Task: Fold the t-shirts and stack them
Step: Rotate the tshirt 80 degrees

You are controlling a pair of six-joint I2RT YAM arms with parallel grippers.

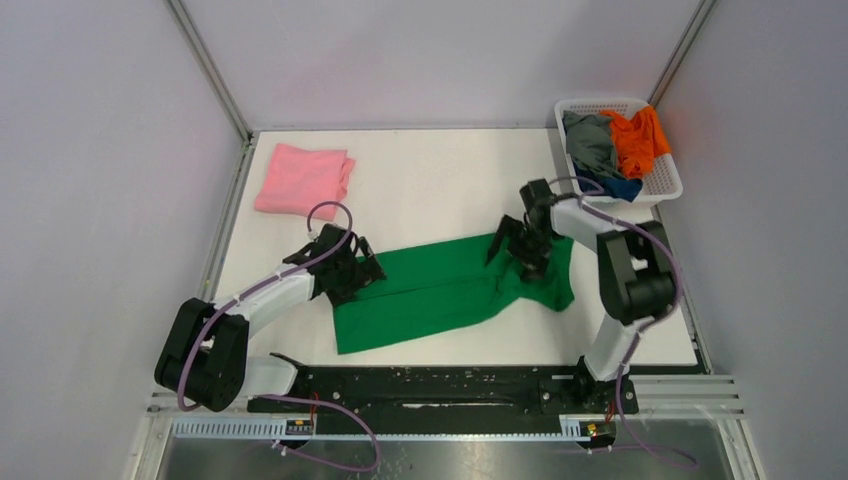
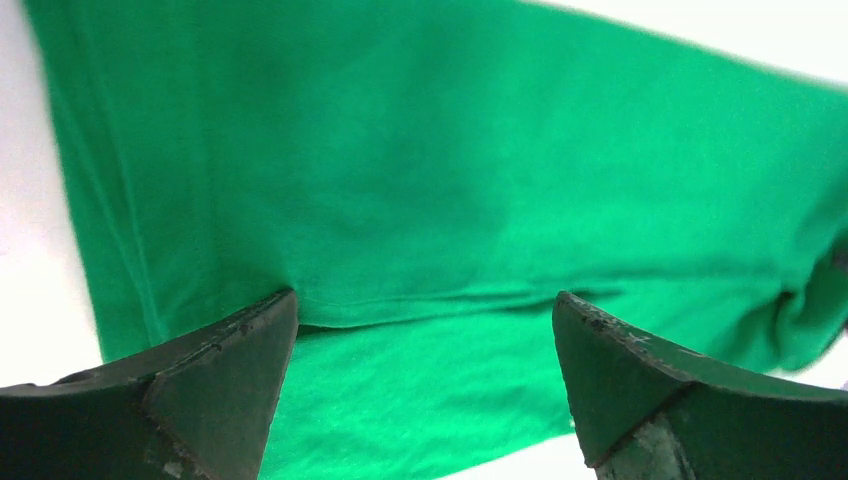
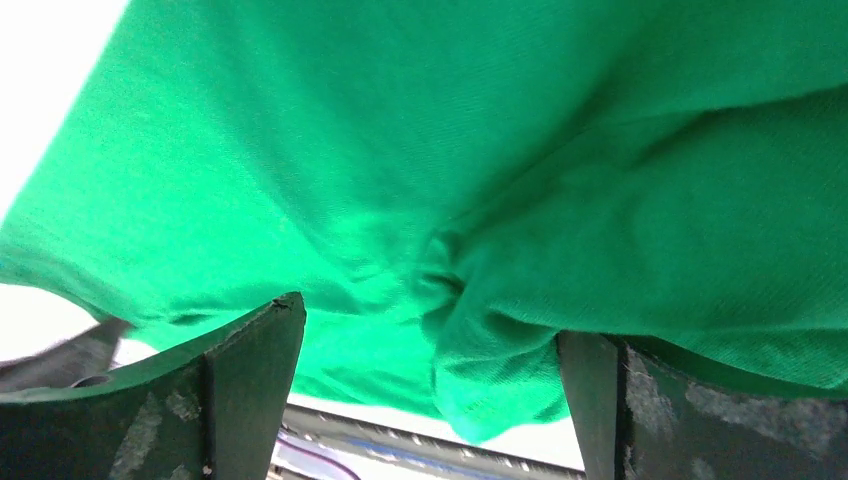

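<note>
**Both pincers wide apart over the green tee**

The left pincer point(image 2: 425, 305) is spread wide and sits low over the left end of the green t-shirt point(image 1: 440, 290), right by a stitched seam, clamping nothing. The right pincer point(image 3: 430, 320) is just as wide over the right end, with a bunched fold sitting between its fingers.

The shirt lies mid-surface with its long axis roughly left to right, the left end nearer the arm bases and the right end crumpled.

The white surface point(image 1: 440, 180) also has:
- 1 folded pink t-shirt point(image 1: 300, 178), far left
- 1 white basket point(image 1: 668, 186), far right, holding the grey t-shirt point(image 1: 590, 145), orange t-shirt point(image 1: 640, 138) and dark blue t-shirt point(image 1: 620, 188)

There are pale walls all round.
</note>
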